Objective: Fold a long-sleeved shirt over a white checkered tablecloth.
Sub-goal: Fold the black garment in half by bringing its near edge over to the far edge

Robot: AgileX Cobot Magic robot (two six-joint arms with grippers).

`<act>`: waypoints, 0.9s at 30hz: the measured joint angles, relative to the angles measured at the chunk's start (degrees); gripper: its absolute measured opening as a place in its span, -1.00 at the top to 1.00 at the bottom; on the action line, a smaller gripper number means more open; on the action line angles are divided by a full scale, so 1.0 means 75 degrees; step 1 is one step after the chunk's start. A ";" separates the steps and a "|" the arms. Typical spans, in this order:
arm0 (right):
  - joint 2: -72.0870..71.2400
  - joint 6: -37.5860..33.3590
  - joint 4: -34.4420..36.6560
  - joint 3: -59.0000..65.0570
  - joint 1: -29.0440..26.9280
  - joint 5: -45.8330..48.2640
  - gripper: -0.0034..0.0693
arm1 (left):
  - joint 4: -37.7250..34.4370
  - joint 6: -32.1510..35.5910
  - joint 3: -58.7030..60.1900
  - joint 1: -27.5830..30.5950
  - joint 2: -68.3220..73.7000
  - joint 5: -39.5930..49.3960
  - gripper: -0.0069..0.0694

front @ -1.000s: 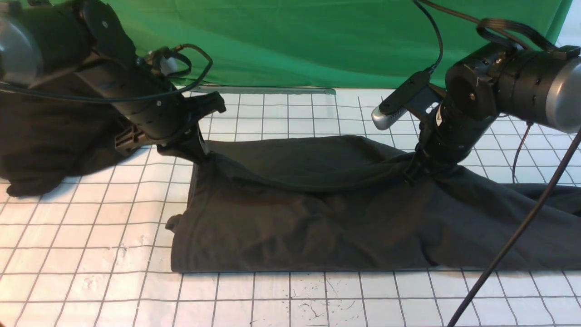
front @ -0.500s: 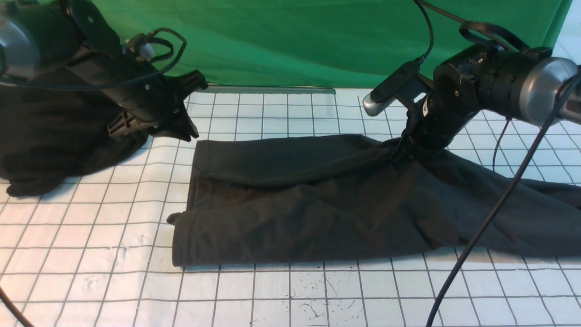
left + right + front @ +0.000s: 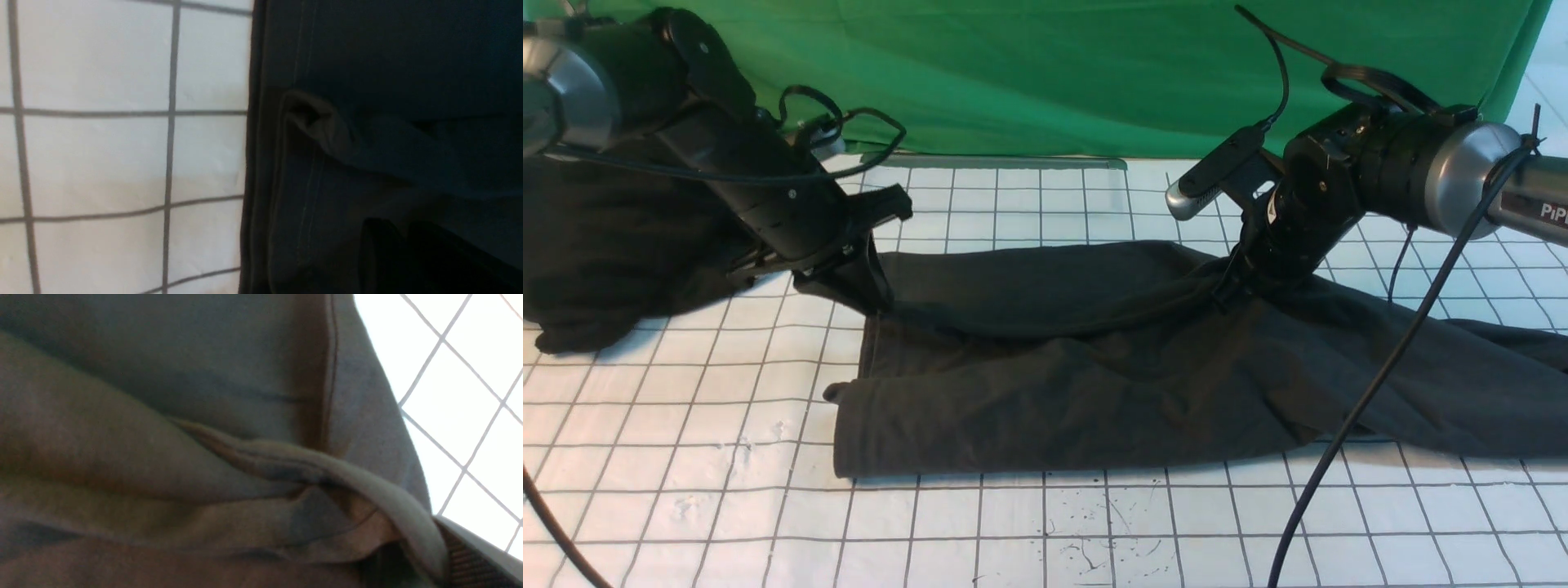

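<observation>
One white checkered tablecloth (image 3: 686, 457) covers the desk across the lower frame, and one green backdrop (image 3: 1054, 73) fills the top. Two arms reach in, one from each upper corner.

At the far left lies one black heap of cloth (image 3: 605, 253), partly behind the left arm. Just right of it, the left hand (image 3: 870, 282) points down at the upper left corner of the one long-sleeved shirt (image 3: 1078, 376), its tips touching the cloth. I cannot tell whether its fingers stand apart or pinch the hem: the left wrist view shows only dark shapes near a small raised fold.

The shirt lies across the middle of the frame as a wide dark band. Its left edge is straight and its right end runs out of the frame.

Right of centre, the right hand (image 3: 1232, 284) is sunk into the shirt's upper edge, where the cloth bunches. In the right wrist view a ridge of fabric runs to one finger, yet I cannot tell whether it grips.

One long black cable (image 3: 1380, 367) slants across the lower right, in front of the shirt.
</observation>
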 joint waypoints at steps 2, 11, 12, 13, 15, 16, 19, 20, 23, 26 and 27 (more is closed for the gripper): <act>0.0000 0.0000 0.0000 0.0000 0.0000 0.0000 0.58 | 0.0300 0.0009 0.0000 -0.0098 0.0000 0.0055 0.49; 0.0000 0.0000 -0.0007 0.0000 0.0000 -0.0002 0.54 | 0.0803 -0.0042 0.0000 -0.0428 0.0000 -0.0764 -0.04; 0.0000 0.0000 -0.0007 0.0000 0.0000 -0.0002 0.54 | 0.0803 -0.0042 0.0000 -0.0428 0.0009 -0.0815 -0.08; 0.0000 0.0000 -0.0007 0.0000 -0.0001 -0.0002 0.53 | 0.0803 -0.0042 0.0000 -0.0428 0.0028 -0.0884 -0.14; 0.0000 0.0000 -0.0007 -0.0006 -0.0001 -0.0002 0.53 | 0.0811 -0.0042 -0.0006 -0.0428 0.0107 -0.1002 -0.19; 0.0000 0.0000 -0.0007 -0.0006 -0.0001 -0.0002 0.53 | 0.0811 -0.0042 -0.0006 -0.0428 0.0116 -0.1001 -0.19; 0.0000 0.0000 -0.0007 -0.0006 -0.0001 -0.0002 0.51 | 0.0669 -0.0042 -0.0006 -0.0428 0.0333 -0.1349 -0.21; 0.0000 0.0000 -0.0007 -0.0006 -0.0001 -0.0002 0.51 | 0.0599 -0.0042 -0.0006 -0.0428 0.0393 -0.1479 -0.20; 0.0000 0.0003 -0.0007 -0.0006 -0.0001 -0.0002 0.50 | 0.0377 0.0012 -0.0006 -0.0428 0.0558 -0.1900 -0.02; 0.0000 0.0035 -0.0007 -0.0006 -0.0001 -0.0002 0.50 | 0.0340 0.0021 -0.0006 -0.0428 0.0629 -0.2003 0.38; 0.0000 0.0041 -0.0007 -0.0006 -0.0001 -0.0002 0.49 | 0.0340 0.0021 -0.0006 -0.0428 0.0636 -0.2013 0.51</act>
